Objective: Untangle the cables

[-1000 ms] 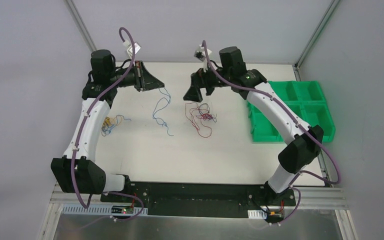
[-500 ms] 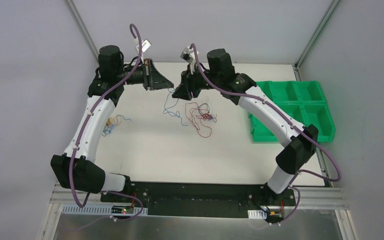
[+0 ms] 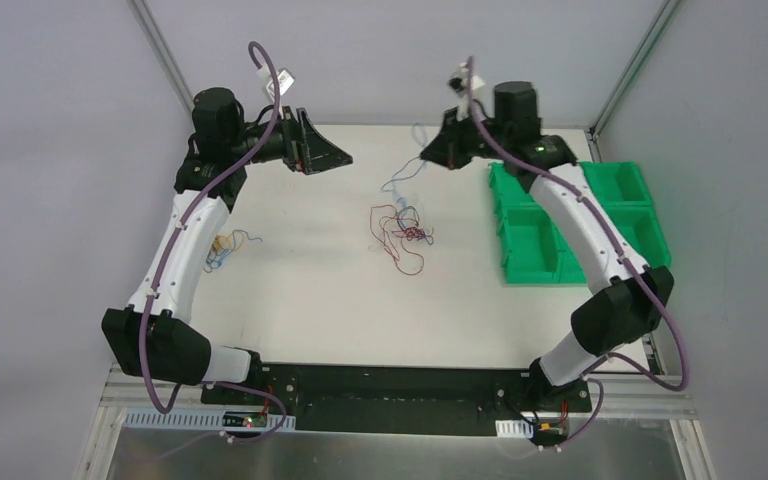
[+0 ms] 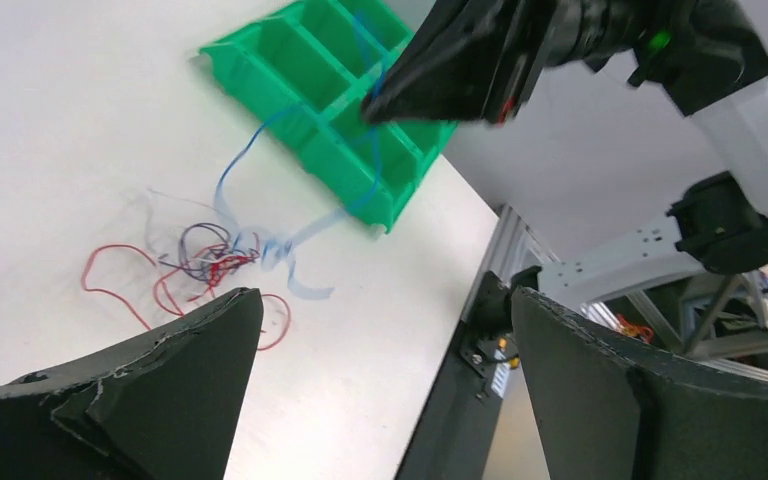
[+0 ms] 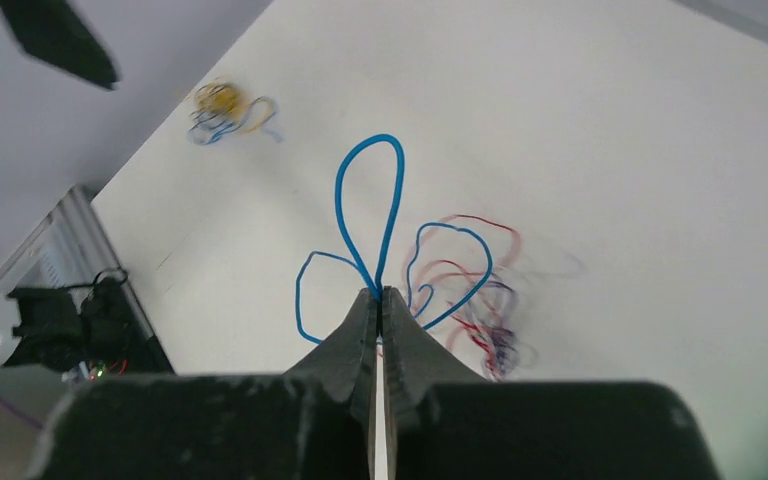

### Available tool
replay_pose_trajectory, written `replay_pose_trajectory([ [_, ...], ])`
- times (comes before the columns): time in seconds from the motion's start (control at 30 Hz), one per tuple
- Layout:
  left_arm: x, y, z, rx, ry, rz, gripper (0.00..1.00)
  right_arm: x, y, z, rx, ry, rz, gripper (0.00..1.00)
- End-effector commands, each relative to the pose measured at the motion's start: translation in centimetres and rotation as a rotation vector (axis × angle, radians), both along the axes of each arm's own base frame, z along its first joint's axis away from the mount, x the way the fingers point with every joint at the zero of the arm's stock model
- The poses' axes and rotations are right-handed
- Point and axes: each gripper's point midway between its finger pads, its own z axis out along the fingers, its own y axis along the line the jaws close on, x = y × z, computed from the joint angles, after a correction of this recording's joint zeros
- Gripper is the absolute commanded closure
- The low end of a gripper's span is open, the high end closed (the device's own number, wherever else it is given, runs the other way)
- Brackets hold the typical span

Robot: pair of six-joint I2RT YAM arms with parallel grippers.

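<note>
Top view: left gripper is up over the far left of the table, jaws spread wide, nothing between them. Right gripper is raised at far centre-right, pinched onto the blue cable, which hangs from its tips down toward the red-purple tangle lying mid-table. A yellow-blue bundle lies well apart at left, beside the left arm. Green bin sits at the right edge.

Left wrist: both fingers are far apart with bare table between them. The blue cable runs from the right gripper's tips, in front of the bin, down to the tangle. Can't tell if its lower end is free of it.

Right wrist: jaws are pressed together on the blue cable, with loops fanning out just past the tips. The tangle is blurred below.
</note>
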Motion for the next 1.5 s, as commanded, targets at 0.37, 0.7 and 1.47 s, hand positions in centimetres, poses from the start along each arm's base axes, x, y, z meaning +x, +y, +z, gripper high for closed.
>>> replay_pose_trajectory([
  [0.37,5.9,0.7,-1.5,0.058,-0.055,0.113,0.01,7.3,-35.7,5.5,-0.031,-0.034,-0.846,1.00],
  [0.7,7.1,0.6,-4.4,0.093,-0.002,0.103,0.01,11.1,-48.6,2.8,-0.150,-0.051,-1.076,1.00],
  [1.47,7.6,3.6,-10.4,0.244,0.105,0.187,0.00,13.7,-55.9,-10.3,-0.477,0.049,-1.116,0.76],
])
